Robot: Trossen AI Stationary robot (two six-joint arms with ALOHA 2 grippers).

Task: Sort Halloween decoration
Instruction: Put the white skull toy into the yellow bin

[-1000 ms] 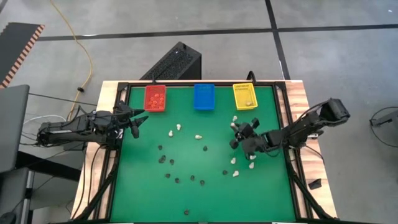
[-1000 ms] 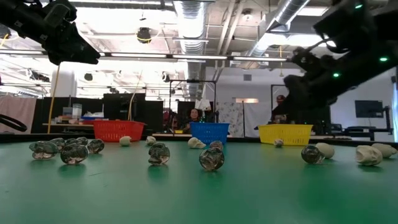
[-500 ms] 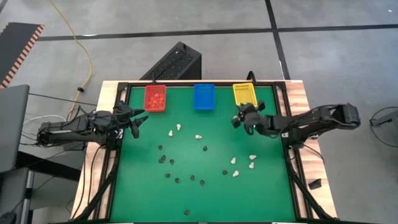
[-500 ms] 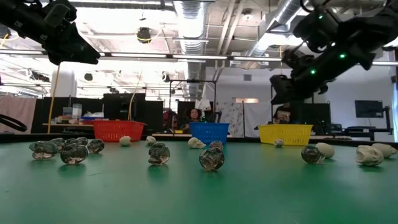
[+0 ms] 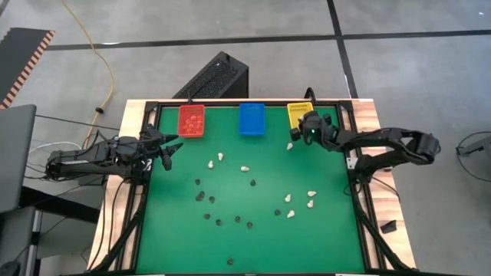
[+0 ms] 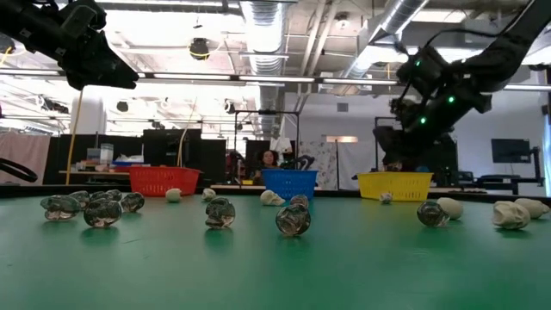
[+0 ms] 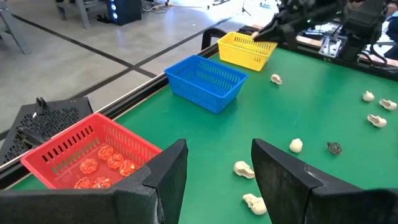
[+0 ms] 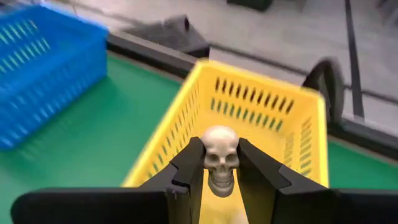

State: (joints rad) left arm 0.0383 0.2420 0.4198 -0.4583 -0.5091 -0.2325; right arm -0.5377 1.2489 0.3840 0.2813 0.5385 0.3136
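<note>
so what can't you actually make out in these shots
- Yellow bin contents: in the right wrist view the right claw and the skull it holds cover the floor; in the high view the arm covers it.
- Blue bin contents: too small in the high view, blurred in the right wrist view.
- Dark trinkets: too small in the high view to tell their shape.
</note>
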